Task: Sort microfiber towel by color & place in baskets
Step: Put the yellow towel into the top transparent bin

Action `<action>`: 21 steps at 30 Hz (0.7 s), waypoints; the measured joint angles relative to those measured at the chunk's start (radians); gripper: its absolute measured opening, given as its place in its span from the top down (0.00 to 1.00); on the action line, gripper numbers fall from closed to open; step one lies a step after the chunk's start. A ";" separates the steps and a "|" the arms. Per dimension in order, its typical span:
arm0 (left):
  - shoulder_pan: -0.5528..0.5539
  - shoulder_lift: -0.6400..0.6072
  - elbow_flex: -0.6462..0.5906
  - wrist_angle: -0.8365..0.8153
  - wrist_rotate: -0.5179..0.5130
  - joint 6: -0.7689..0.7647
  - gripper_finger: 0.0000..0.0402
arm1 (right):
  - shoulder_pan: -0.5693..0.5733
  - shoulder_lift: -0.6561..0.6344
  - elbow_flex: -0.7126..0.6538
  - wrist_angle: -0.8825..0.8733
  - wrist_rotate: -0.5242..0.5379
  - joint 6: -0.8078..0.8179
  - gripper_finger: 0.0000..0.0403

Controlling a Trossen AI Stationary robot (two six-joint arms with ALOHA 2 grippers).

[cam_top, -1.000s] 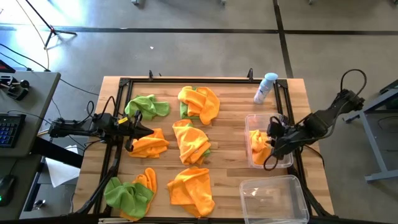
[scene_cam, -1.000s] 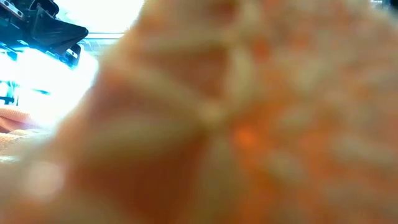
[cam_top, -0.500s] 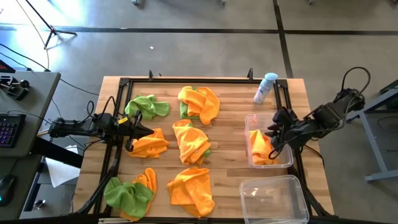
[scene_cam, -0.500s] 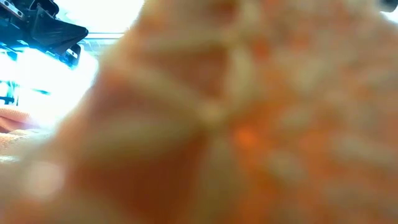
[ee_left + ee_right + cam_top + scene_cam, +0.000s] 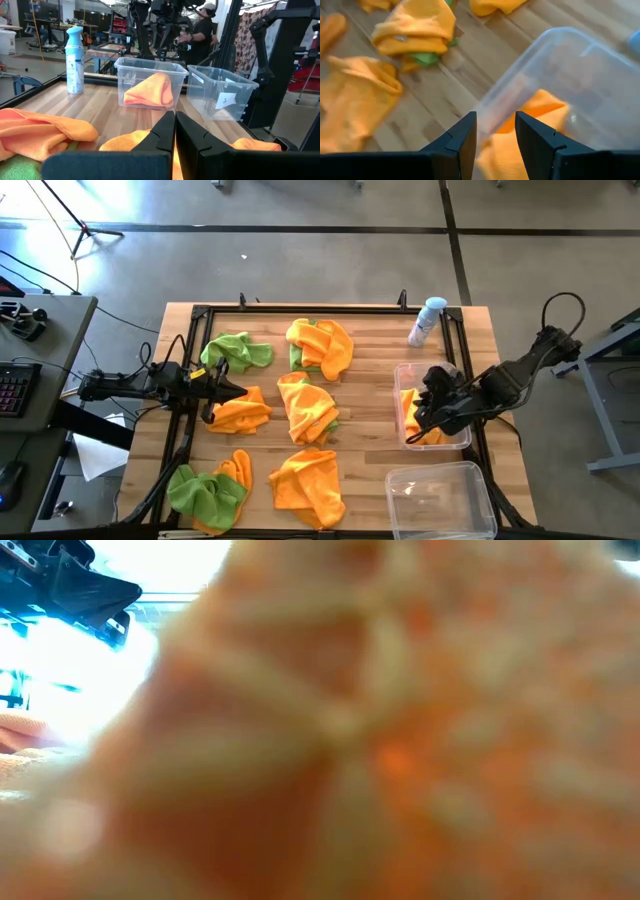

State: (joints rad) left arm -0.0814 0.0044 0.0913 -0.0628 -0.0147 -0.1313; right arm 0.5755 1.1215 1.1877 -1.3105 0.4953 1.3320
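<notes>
Several orange and lime green towels lie crumpled on the wooden table: a green one (image 5: 240, 352), orange over green (image 5: 320, 345), orange with green (image 5: 308, 408), an orange one (image 5: 240, 412), green beside orange (image 5: 210, 490), and another orange one (image 5: 308, 480). The far clear basket (image 5: 455, 375) holds an orange towel (image 5: 410, 412). The near basket (image 5: 440, 498) shows nothing inside. My right gripper (image 5: 428, 398) (image 5: 495, 132) hangs open over the far basket's left side. My left gripper (image 5: 220, 387) (image 5: 175, 127) is shut at the far-left edge of the orange towel.
A white-and-blue spray bottle (image 5: 428, 320) stands at the far right, behind the baskets. A black frame (image 5: 300, 310) runs along the table's edges. An orange cloth (image 5: 380, 740) right before the lens fills the low view. A person (image 5: 202, 30) stands beyond the table.
My right gripper drew a little toward the far edge, then swung toward the table's left over the far basket. The towels and my left arm stayed put.
</notes>
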 joint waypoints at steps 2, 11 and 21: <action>0.000 0.000 0.000 0.000 0.000 -0.023 1.00 | 0.000 0.015 0.000 0.038 0.000 0.029 0.68; 0.000 0.000 0.000 0.009 -0.001 -0.291 1.00 | 0.000 0.061 0.000 0.086 -0.007 0.030 0.68; 0.000 0.044 0.051 0.017 -0.052 -0.348 1.00 | 0.000 0.067 0.000 0.071 -0.010 0.100 0.76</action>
State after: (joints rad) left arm -0.0811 0.0482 0.1421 -0.0455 -0.0665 -0.4790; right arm 0.5755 1.1884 1.1877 -1.2398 0.4853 1.4318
